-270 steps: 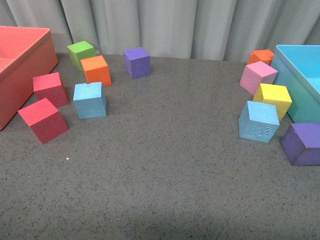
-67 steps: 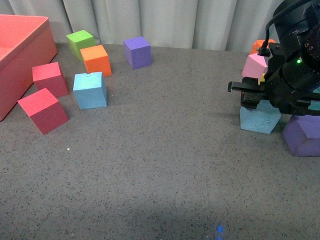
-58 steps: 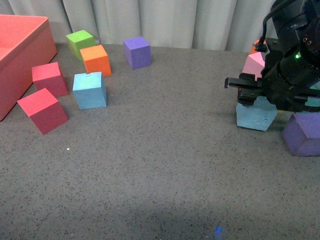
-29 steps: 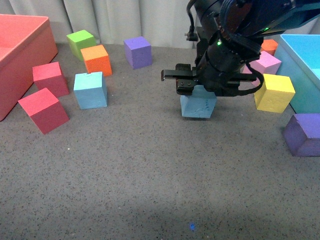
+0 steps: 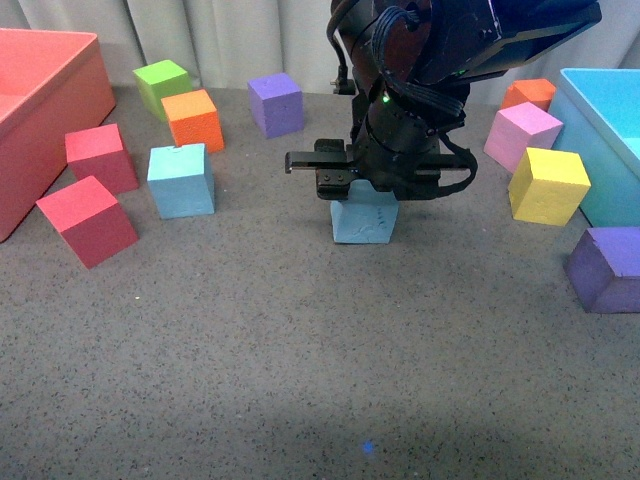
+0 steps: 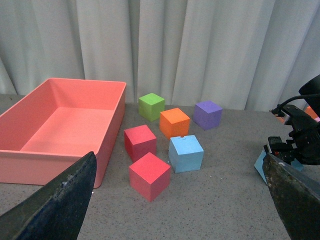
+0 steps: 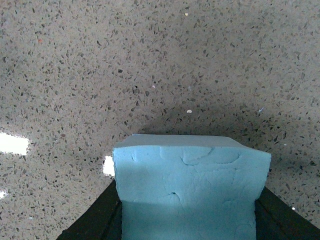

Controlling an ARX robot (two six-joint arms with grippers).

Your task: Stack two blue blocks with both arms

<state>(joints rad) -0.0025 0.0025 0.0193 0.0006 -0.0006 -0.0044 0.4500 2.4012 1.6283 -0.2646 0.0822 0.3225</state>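
My right gripper (image 5: 362, 205) is opening around a light blue block (image 5: 364, 218) with an embossed face on the grey table, near the middle. In the right wrist view the block (image 7: 190, 190) fills the space between the black fingers (image 7: 95, 220). It also shows at the edge of the left wrist view (image 6: 261, 164). The second blue block (image 5: 180, 180) sits on the table at the left, also in the left wrist view (image 6: 185, 153). My left gripper (image 6: 180, 200) is open, well above the table; it is out of the front view.
A red bin (image 5: 40, 120) stands at the far left, a turquoise bin (image 5: 605, 140) at the far right. Two red cubes (image 5: 86, 220), an orange (image 5: 192, 120), green (image 5: 162, 82) and purple cube (image 5: 275, 102) lie at the left and back. Pink (image 5: 520, 135), yellow (image 5: 546, 185), purple (image 5: 605, 268) cubes lie at the right.
My right arm came in, closed on the embossed blue block at the right and has carried it leftward to the table's middle. The other cubes have not moved.
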